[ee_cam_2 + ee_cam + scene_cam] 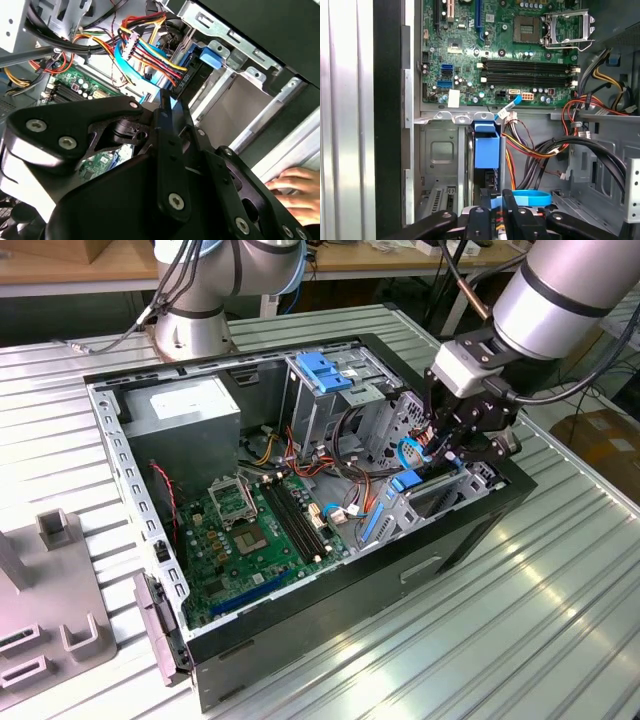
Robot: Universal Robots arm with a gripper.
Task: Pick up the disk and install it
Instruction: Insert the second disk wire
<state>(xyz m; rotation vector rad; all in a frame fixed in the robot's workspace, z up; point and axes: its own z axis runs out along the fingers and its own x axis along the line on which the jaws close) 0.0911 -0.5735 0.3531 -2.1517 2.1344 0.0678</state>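
The gripper (452, 448) hangs inside the open computer case (480, 530), over the drive bay at its front corner. The disk (486, 150) stands on edge in this bay, directly under the fingers, with its blue rail end close to them. Whether the fingers are closed on the disk cannot be told. Beside the gripper lie coloured cables (150, 52) and the green motherboard (500, 50). A person's hand (295, 192) rests outside the case.
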